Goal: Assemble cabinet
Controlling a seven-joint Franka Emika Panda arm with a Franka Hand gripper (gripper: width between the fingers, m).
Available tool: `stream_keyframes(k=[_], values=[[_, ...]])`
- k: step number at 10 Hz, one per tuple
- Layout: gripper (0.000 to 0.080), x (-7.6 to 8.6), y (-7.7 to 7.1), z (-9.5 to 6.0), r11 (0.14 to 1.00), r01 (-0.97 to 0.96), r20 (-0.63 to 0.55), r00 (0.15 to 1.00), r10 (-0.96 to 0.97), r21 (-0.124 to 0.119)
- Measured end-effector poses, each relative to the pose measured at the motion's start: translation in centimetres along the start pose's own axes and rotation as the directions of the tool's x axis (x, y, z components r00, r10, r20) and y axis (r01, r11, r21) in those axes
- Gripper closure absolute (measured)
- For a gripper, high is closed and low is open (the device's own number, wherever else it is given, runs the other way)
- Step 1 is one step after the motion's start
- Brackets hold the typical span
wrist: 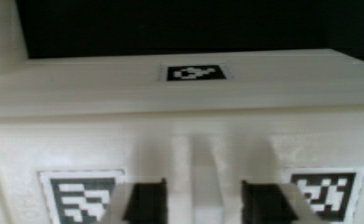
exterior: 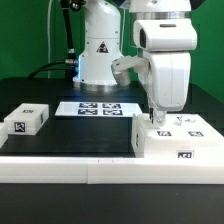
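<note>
- The two dark fingers (wrist: pixel 152 203) stood a little apart, with a pale ridge of white plastic between them. Whether they pressed on it could not be told.
- The gripper (exterior: pixel 154 120) pointed straight down and met the top of the cabinet (exterior: pixel 180 142) near the end toward the exterior view's left.
- In the wrist view the gripper (wrist: pixel 205 186) sat over the cabinet (wrist: pixel 179 110). One tag showed sharply on the side face there, and two more tags flanked the fingers, cut off by the frame edge.
- One cabinet lay on the black table (exterior: pixel 60 85) at the exterior view's right. Its long axis ran left to right, parallel to the rail (exterior: pixel 90 170) just in front of it, and its far right end was cut off.
- One small white block (exterior: pixel 27 120) with three visible tags sat well apart, at the exterior view's left.
- One marker board (exterior: pixel 97 108) lay flat behind, between the block and the cabinet. It showed four tags.
- The fingertips showed below the gripper body in the exterior view.
</note>
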State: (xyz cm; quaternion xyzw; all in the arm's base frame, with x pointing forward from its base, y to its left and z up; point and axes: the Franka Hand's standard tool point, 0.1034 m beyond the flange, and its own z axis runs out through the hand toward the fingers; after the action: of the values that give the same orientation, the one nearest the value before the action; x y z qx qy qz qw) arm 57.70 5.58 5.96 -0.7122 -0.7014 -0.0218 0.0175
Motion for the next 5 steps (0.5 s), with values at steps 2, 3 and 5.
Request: stream_keyframes(k=[2, 3, 5], values=[[0.0299, 0.0, 0.0, 0.0, 1.0, 0.0, 0.0, 1.0, 0.0, 0.0], [0.0162, 0.0, 0.0, 0.0, 1.0, 0.0, 0.0, 1.0, 0.0, 0.0], [0.0036, 0.0, 0.0, 0.0, 1.0, 0.0, 0.0, 1.0, 0.0, 0.0]])
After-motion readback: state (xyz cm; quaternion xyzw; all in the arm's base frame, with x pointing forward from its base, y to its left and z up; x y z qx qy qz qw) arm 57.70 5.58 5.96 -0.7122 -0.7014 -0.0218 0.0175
